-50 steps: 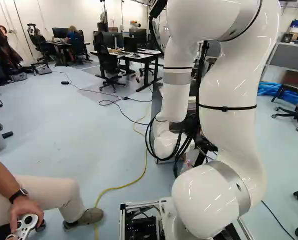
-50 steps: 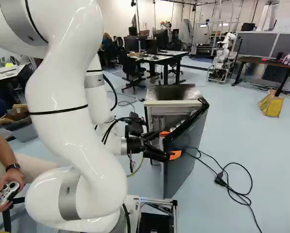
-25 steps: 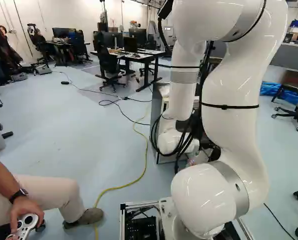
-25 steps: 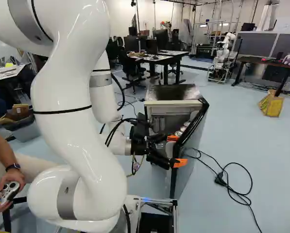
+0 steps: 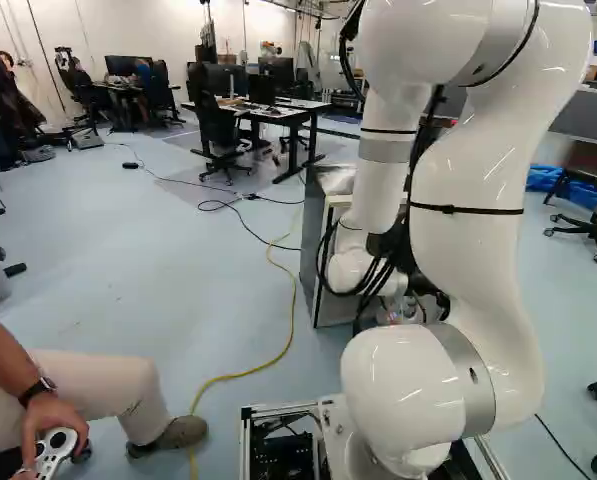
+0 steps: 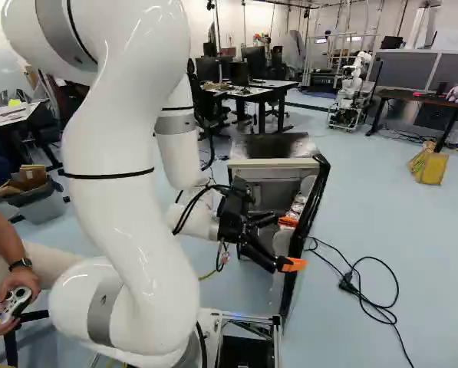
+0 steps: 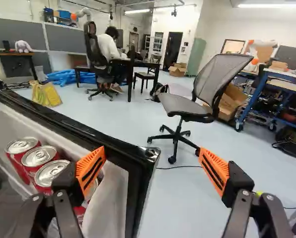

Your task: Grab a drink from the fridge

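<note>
In the right base view my gripper (image 6: 291, 243) stands open at the fridge door (image 6: 311, 207). The door stands ajar from the fridge (image 6: 271, 146), whose inside partly shows. Seen along the wrist, my gripper (image 7: 151, 166) has its orange pads wide apart, with nothing held. One finger reaches over the door's inner shelf, close to several red cans (image 7: 40, 156) and partly hiding them. The other is beyond the door's black edge (image 7: 98, 136), on its outer side. The door's corner lies between and ahead of the fingers; whether a finger touches the door, I cannot tell.
A mesh office chair (image 7: 187, 99) stands on the floor ahead of the gripper. Black cable (image 6: 359, 287) lies on the floor right of the door. At the left, a person's hand holds a controller (image 5: 50, 450). Another robot (image 6: 351, 92) stands farther back.
The arm and open gripper have shifted rightward in both base views. The fridge door has swung wider, showing more of its inner side and the cans. The base has not moved.
</note>
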You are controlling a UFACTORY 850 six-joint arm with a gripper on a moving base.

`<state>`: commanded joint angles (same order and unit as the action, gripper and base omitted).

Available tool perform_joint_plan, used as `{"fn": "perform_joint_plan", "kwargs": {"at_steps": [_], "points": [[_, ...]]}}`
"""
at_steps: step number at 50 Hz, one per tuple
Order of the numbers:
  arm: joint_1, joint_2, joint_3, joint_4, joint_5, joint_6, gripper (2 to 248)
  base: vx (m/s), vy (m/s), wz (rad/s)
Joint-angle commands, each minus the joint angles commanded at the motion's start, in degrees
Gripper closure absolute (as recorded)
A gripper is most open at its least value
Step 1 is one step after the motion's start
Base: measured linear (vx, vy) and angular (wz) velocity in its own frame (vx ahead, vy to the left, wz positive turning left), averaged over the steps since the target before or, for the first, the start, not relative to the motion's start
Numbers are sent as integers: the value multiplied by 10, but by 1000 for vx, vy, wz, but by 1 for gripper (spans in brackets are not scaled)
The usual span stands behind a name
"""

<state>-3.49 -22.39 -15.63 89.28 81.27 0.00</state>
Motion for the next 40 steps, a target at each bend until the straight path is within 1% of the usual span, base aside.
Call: {"fn": "perform_joint_plan", "kwargs": {"at_steps": [17,40], "points": [[-57,-14,-37,0,0,0,3,0,0,0],[-128,-36,-92,0,0,0,3,0,0,0]]}}
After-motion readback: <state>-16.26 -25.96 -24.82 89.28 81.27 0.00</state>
